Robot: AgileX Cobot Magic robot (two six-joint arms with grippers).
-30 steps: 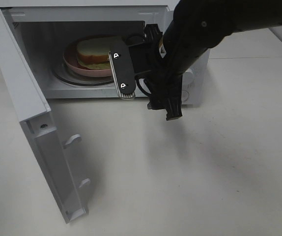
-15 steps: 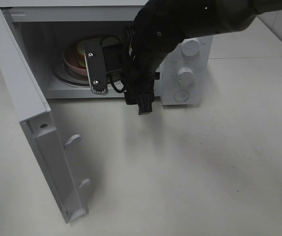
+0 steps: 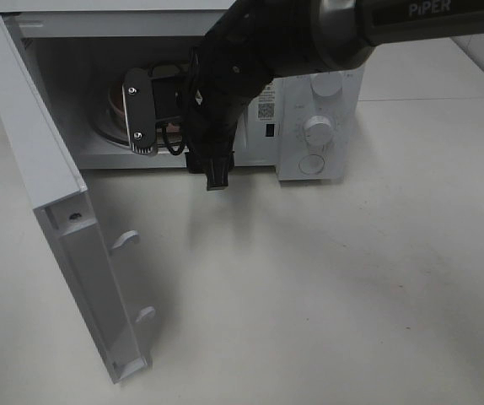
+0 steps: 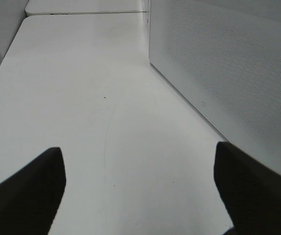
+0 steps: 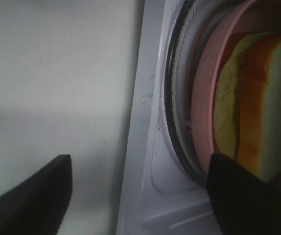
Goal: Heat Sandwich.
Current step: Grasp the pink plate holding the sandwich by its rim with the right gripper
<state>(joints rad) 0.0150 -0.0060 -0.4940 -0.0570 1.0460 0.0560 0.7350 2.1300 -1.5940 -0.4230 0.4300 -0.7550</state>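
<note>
In the right wrist view the sandwich (image 5: 258,103), white bread with tan crust and a pale yellow-green filling, lies on the pink plate (image 5: 203,103) on the glass turntable (image 5: 175,107) inside the microwave. My right gripper (image 5: 138,169) hovers open over the microwave's front sill, empty, beside the plate. From the high view the right gripper (image 3: 153,139) and its arm cover the oven opening; only a sliver of the pink plate (image 3: 115,105) shows and the sandwich is hidden. My left gripper (image 4: 138,161) is open and empty over bare table beside the microwave's perforated side wall (image 4: 228,63).
The microwave door (image 3: 52,211) stands wide open at the left, swung out over the table. The control panel with its knobs (image 3: 318,128) is on the oven's right. The white table (image 3: 326,287) spreads out in front.
My right arm has swung left across the microwave opening, so it now hides the sandwich that showed a second ago. Both grippers have stayed open.
</note>
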